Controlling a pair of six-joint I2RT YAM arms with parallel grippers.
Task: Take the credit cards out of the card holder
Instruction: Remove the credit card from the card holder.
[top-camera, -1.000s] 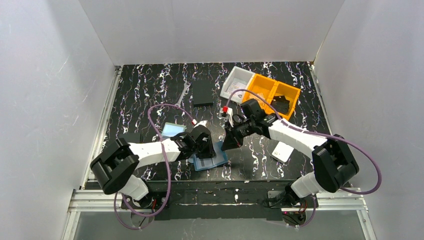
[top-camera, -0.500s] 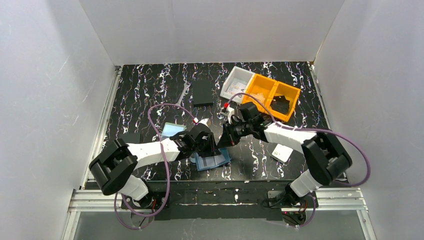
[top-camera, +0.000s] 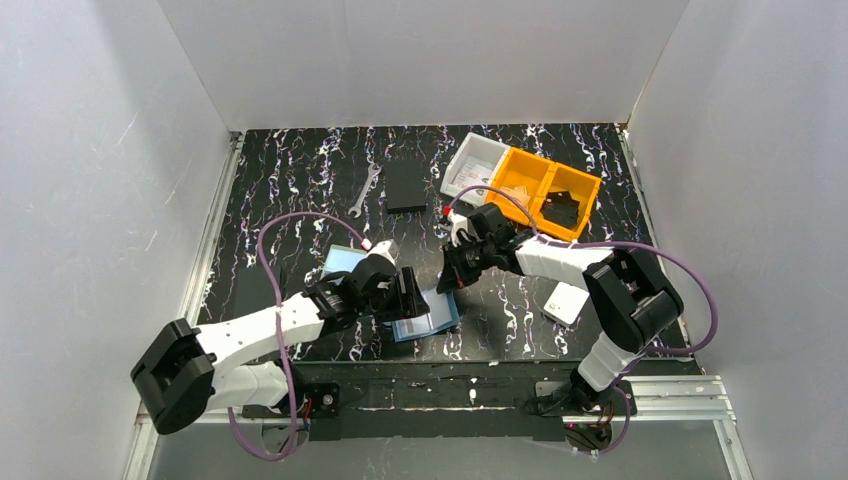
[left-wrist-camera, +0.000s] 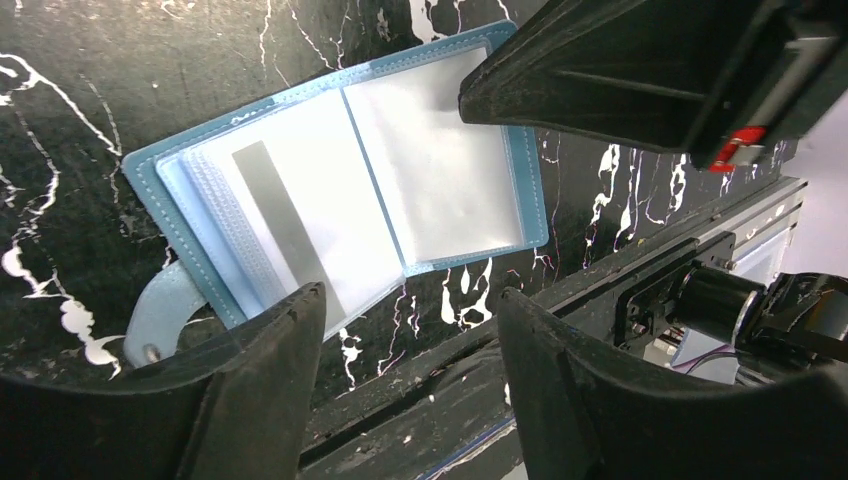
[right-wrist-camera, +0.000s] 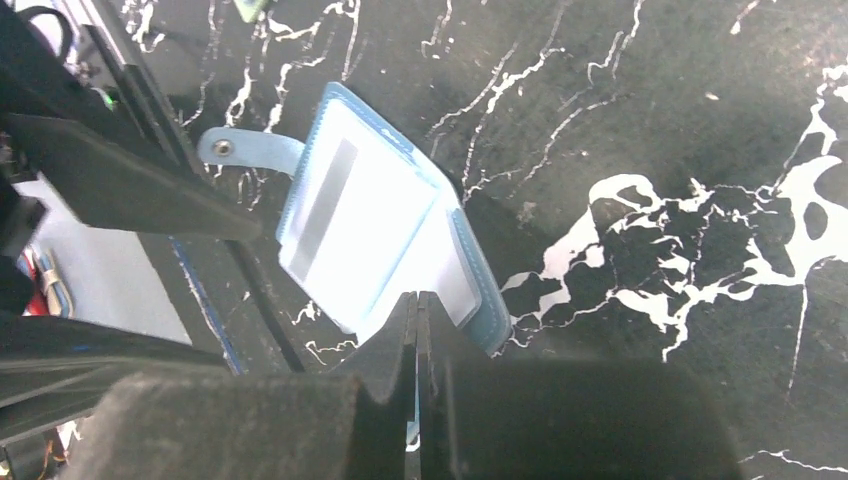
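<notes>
The card holder (left-wrist-camera: 340, 190) lies open and flat on the counter (top-camera: 300, 180), near its front edge. Left gripper (left-wrist-camera: 410, 320): jaws apart and empty, with the holder just ahead of the gap. Right gripper (right-wrist-camera: 416, 310): jaws closed together, tips over the holder's right page. A grey-striped credit card (left-wrist-camera: 285, 225) sits in the left pocket.

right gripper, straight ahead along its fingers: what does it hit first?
The card holder. The shut right gripper points at the clear pocket page on its near side, close to the blue edge. Its tips may be touching it; depth is unclear from the wrist view.
</notes>
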